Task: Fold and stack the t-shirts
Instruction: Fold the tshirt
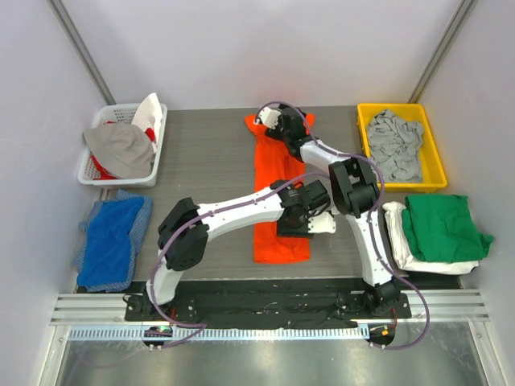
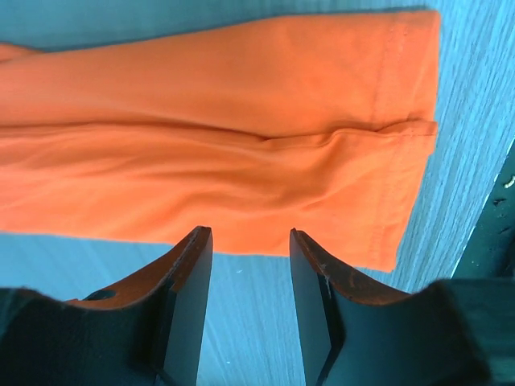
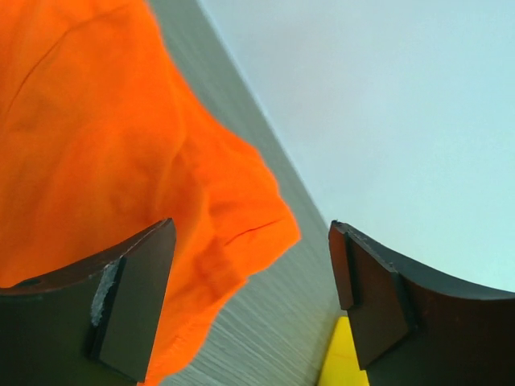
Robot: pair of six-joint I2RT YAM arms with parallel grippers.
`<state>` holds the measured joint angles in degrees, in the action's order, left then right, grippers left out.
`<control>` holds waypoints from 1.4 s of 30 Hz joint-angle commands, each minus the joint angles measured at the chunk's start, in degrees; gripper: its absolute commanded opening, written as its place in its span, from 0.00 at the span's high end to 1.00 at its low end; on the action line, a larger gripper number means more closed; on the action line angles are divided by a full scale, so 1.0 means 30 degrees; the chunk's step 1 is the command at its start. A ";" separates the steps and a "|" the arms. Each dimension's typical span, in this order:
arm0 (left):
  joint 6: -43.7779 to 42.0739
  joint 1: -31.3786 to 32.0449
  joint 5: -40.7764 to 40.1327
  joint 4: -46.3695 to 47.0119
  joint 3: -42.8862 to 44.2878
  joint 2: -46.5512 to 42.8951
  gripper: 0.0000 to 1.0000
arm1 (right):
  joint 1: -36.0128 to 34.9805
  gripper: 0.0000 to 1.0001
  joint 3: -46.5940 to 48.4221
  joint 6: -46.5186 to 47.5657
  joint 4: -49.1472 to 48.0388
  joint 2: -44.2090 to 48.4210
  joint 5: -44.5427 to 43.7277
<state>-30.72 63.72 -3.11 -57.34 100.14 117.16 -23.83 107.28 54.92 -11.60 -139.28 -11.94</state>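
The orange t-shirt (image 1: 265,165) lies in a long strip left of the yellow bin (image 1: 394,108). The left gripper (image 2: 251,241) and right gripper (image 3: 251,233) are both released and empty. Hazard: unequal end pinches could skew the next fold.

Robot test cell in a lab, not a home or shop. Boxed in by plain white panels (image 1: 241,48), with a bare metal strut (image 1: 82,52) slanting up at upper left and its twin at upper right. Grey work table (image 1: 201,153) in the middle, left arm (image 1: 233,211) and right arm (image 1: 366,233) bolted to an aluminium rail (image 1: 265,304) along the bottom edge. Slotted cable strip (image 1: 265,331) just below that. White plastic basket (image 1: 121,178) at upper left, yellow bin (image 1: 390,108) at upper right.
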 commanded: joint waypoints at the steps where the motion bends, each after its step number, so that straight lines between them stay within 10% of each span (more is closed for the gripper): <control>1: 0.0686 0.0204 -0.1272 0.2177 -0.0389 -0.2724 0.52 | -0.0141 0.12 -0.0195 -0.0813 -0.1320 0.2510 -0.1085; 15: 0.5667 -0.3075 -0.3297 0.7687 -0.6452 -1.0165 0.27 | 0.1029 0.03 -0.7603 -0.2364 0.1107 0.9826 -0.4396; 19: 0.6372 -0.3779 -0.4585 0.8331 -0.8587 -1.1221 0.00 | 0.1119 0.03 -1.0414 -0.4181 0.5546 1.3081 -0.3872; 32: 0.9242 -0.5480 0.0304 0.6428 -0.9707 -0.8706 0.00 | -0.2803 0.02 -1.8739 -0.8431 1.3236 2.4036 0.0434; 42: 1.0826 -0.6036 0.4405 0.6633 -1.0789 -0.7179 0.00 | -0.5120 0.00 -2.0116 -0.9252 1.6928 2.5480 0.4472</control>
<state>-0.73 46.52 3.33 -37.76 69.19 96.55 -37.34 47.90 28.38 34.00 -65.17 -4.43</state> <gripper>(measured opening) 0.996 0.996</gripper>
